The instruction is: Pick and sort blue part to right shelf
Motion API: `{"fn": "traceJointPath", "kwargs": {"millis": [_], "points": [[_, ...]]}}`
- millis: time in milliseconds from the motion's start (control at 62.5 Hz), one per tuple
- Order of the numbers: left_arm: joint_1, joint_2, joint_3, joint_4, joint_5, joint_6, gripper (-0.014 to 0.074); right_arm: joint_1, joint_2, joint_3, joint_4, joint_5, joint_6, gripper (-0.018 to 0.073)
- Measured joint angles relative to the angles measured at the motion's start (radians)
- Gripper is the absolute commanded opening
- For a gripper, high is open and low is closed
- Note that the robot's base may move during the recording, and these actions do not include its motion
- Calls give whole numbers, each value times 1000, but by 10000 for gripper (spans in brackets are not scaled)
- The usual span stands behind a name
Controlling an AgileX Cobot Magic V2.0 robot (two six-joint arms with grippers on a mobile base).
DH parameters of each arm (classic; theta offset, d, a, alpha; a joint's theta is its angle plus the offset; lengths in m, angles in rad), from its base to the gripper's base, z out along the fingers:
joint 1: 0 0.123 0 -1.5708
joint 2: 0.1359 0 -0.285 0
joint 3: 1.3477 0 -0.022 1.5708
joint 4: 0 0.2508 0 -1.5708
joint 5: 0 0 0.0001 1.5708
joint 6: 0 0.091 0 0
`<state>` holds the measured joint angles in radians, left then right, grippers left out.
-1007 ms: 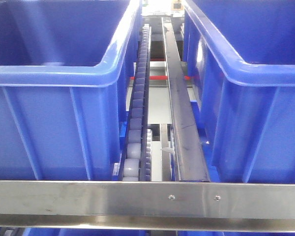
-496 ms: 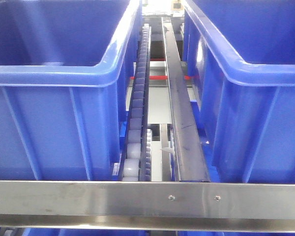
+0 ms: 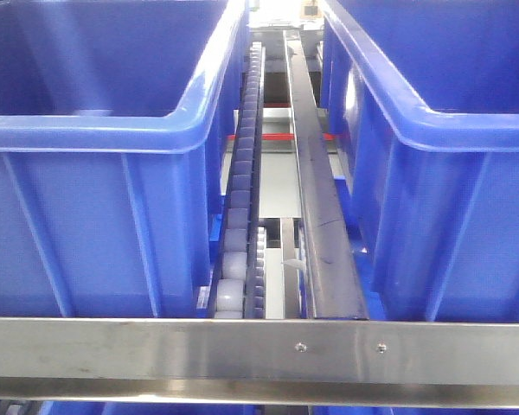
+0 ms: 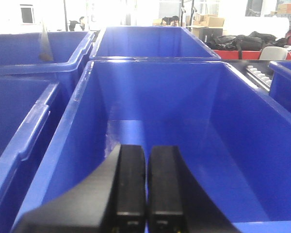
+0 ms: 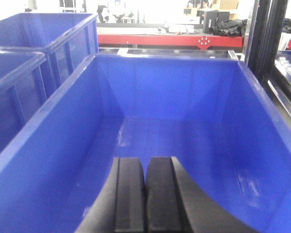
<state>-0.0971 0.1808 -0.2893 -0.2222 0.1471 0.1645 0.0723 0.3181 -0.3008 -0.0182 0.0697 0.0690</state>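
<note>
Blue part appears in no view, so its place cannot be told. Nearest, at the bottom of each wrist view, the left tool and right tool show pads pressed together on nothing, each over a bare blue bin. Farther off, the front view shows a steel rail low in frame, then a roller track running upward between two bins. Risk: reaching blind, an arm may strike a bin rim.
</note>
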Motion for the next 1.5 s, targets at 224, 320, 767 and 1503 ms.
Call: {"fn": "traceJointPath", "kwargs": {"millis": [224, 320, 767, 1503], "points": [[0, 0, 0, 0, 0, 0, 123, -13, -57, 68, 0, 0, 0, 39], [0, 0, 0, 0, 0, 0, 123, -33, -141, 113, 0, 0, 0, 39], [0, -1, 0, 0, 0, 0, 123, -46, -327, 329, 1, -99, 0, 39], [1, -1, 9, 0, 0, 0, 123, -46, -327, 329, 1, -123, 0, 39]]}}
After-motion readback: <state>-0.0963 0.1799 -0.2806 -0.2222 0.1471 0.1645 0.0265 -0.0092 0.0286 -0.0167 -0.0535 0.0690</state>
